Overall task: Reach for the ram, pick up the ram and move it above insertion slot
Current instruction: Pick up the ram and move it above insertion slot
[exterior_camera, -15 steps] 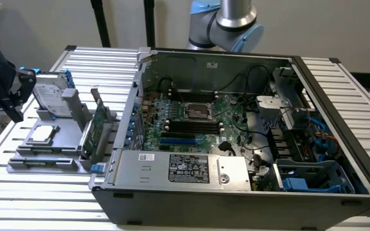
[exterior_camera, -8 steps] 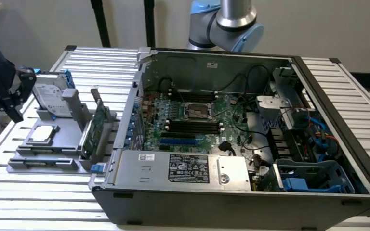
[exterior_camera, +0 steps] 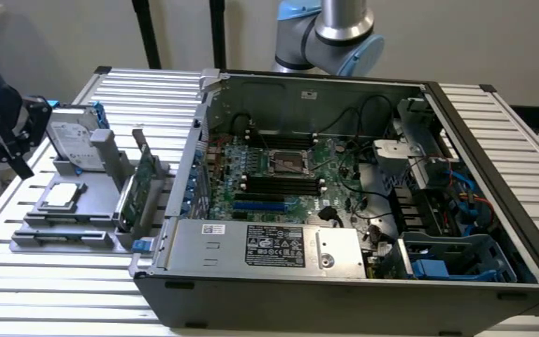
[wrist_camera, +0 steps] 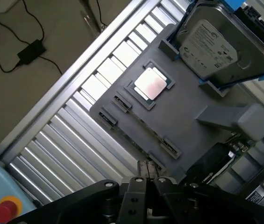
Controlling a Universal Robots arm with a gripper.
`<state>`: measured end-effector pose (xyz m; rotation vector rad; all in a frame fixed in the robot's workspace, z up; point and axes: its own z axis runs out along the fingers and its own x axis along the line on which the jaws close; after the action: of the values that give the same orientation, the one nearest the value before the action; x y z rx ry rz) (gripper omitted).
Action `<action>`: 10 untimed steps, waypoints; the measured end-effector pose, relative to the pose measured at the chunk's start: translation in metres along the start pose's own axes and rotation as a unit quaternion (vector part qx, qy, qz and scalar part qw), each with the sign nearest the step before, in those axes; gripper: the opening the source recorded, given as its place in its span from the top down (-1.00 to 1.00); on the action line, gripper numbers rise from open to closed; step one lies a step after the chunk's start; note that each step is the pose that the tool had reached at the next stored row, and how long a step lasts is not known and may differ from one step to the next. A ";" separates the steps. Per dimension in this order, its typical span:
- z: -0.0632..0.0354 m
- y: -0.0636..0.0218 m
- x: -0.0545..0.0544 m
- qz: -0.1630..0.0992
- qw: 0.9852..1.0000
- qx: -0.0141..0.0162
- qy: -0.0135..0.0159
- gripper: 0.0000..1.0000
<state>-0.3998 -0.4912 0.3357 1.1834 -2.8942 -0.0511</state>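
**Reaching for ram: nothing lifted yet**

Gripper (wrist_camera: 149,171) hangs over the grey fixture (exterior_camera: 40,242), which sits at 9 o'clock from the case (exterior_camera: 344,281) in the exterior view. It is well apart from the board. The wrist view puts it high above one end of the fixture's outer holder.

How wide it is open: all but shut. Nothing visibly held.

Progress, as a judgement:
- Reach not done yet.
- Grasp and lift not done.
- Carry to the DIMM slots (exterior_camera: 283,184), near the case's centre, not done.

Ram (wrist_camera: 132,139) appears to be seated on edge in the outer holder, between two grey clips (wrist_camera: 106,116). The CPU (wrist_camera: 149,84) lies between it and the drive (wrist_camera: 213,46). In the exterior view that would be roughly 6 o'clock from the CPU, but it can't be made out there.

Look: seen edge-on, just a thin dark line with faint green flecks. Chips are not visible from this angle. It looks straight and level in the holder, with no tilt apparent.
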 end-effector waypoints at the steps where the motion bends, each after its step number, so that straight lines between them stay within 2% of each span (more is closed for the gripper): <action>1: 0.0000 0.0000 0.000 -0.009 1.000 0.000 0.000 0.79; 6: 0.0000 0.0000 0.000 -0.054 0.999 0.000 0.002 0.79; 10: 0.0000 0.0000 0.000 -0.091 0.996 0.000 0.003 0.79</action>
<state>-0.3998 -0.4912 0.3357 1.4409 -2.7718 -0.0489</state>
